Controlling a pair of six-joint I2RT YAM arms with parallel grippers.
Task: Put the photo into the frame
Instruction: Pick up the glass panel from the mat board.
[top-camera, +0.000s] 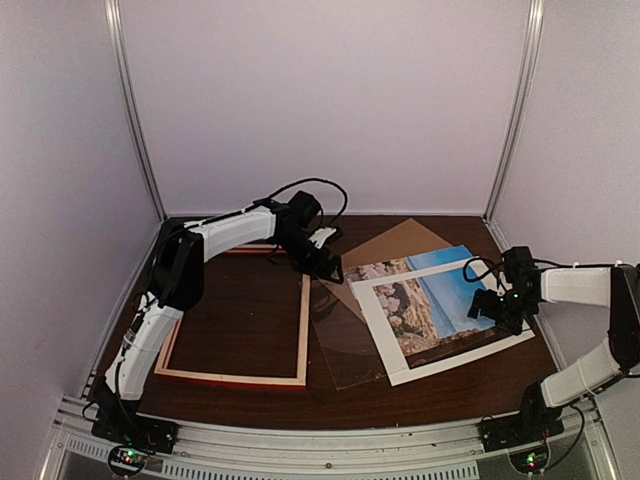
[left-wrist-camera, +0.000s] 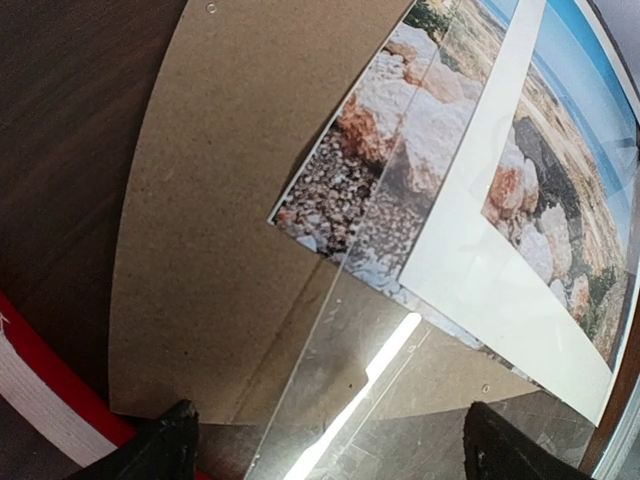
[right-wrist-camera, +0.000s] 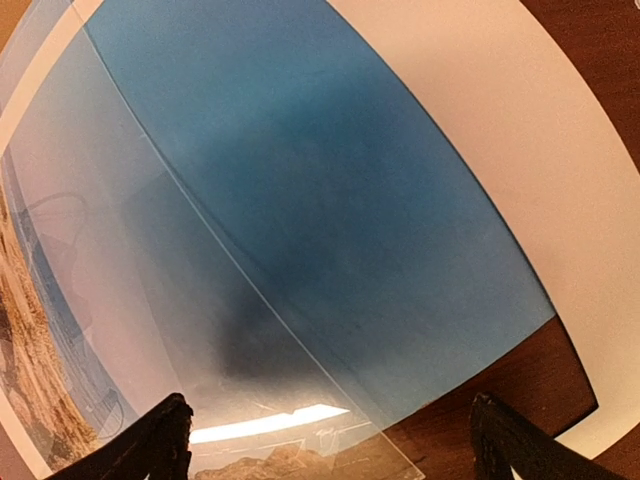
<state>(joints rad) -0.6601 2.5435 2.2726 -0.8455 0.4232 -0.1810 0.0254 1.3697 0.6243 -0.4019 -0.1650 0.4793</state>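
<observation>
The photo (top-camera: 455, 300) lies flat at three o'clock on the table (top-camera: 300, 402), under a white mat (top-camera: 368, 325) and partly on a brown board (top-camera: 400, 243). A clear pane (top-camera: 345, 350) overlaps its nine o'clock side. The frame (top-camera: 230, 377) lies back-up at nine o'clock, apart from it.

The photo looks like thin paper: light, limp, slick, quick to crease. I'd pinch the corner poking out past the mat toward eleven o'clock.

The left claw (top-camera: 325, 265) and right claw (top-camera: 495, 305) both gape wide, holding nothing.

I count one photo, one frame, one mat, one board and one pane.
</observation>
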